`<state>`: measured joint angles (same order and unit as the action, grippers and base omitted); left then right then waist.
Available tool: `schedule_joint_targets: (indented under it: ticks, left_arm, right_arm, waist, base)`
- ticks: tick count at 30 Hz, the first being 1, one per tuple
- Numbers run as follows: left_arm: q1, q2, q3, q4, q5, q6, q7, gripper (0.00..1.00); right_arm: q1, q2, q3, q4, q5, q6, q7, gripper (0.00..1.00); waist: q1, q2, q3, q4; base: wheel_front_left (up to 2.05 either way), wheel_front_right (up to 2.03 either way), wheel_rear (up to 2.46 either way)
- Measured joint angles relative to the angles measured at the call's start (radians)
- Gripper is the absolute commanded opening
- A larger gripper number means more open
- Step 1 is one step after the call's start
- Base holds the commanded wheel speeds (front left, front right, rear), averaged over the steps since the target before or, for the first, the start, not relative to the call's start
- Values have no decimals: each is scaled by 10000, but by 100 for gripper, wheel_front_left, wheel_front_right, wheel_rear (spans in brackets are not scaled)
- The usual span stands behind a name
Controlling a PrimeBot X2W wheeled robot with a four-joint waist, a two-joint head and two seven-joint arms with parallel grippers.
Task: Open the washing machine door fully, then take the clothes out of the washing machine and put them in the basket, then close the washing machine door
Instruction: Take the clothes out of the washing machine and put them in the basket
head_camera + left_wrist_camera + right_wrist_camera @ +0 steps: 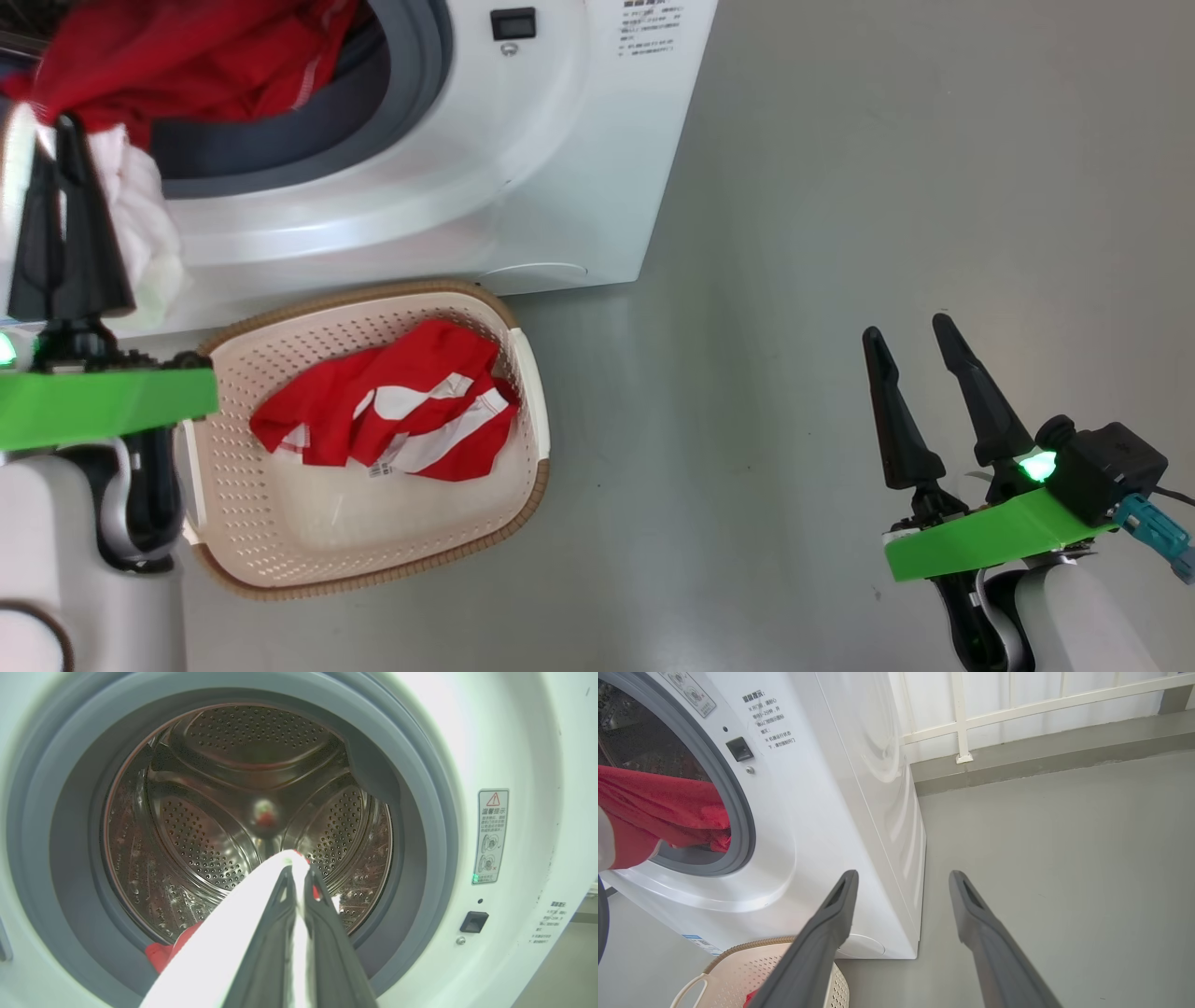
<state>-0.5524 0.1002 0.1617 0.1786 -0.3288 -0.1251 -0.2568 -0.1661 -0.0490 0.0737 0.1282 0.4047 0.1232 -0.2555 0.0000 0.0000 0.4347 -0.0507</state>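
The washing machine (523,168) stands open, its steel drum (210,826) showing behind the grey gasket. My left gripper (62,126) is at the mouth of the opening, shut on the clothes: white fabric (219,947) runs between the fingers and hangs at the rim (140,224), and a red garment (196,56) trails out of the drum (658,807). The cream basket (523,373) sits on the floor below the opening with a red and white striped garment (392,411) inside. My right gripper (907,329) hovers open over the floor to the right, holding nothing (903,875). A dark curved sliver (601,919), perhaps the door's rim, shows at the left.
Grey floor (887,187) spreads to the right of the machine. A white railing and a low ledge (1017,728) run behind it. The door latch socket (473,921) and a warning label (491,835) sit right of the opening.
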Motion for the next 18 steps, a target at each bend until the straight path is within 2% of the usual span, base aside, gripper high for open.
schedule_joint_targets:
  ticks: [11, 18]
  left_arm:
    - [521, -59, 92, -1896, -58, 0, -4, 0]
    - [1196, -123, -293, -1250, -61, 0, -12, 0]
  right_arm:
    - [0, 0, 23, 4, -10, 0, 0, 100]
    - [3, 0, 54, 4, -10, 0, 0, 100]
  waist:
    - [0, 0, -17, 15]
    - [0, 0, 50, -17]
  base:
    - [0, 0, 0]
    - [0, 0, 0]
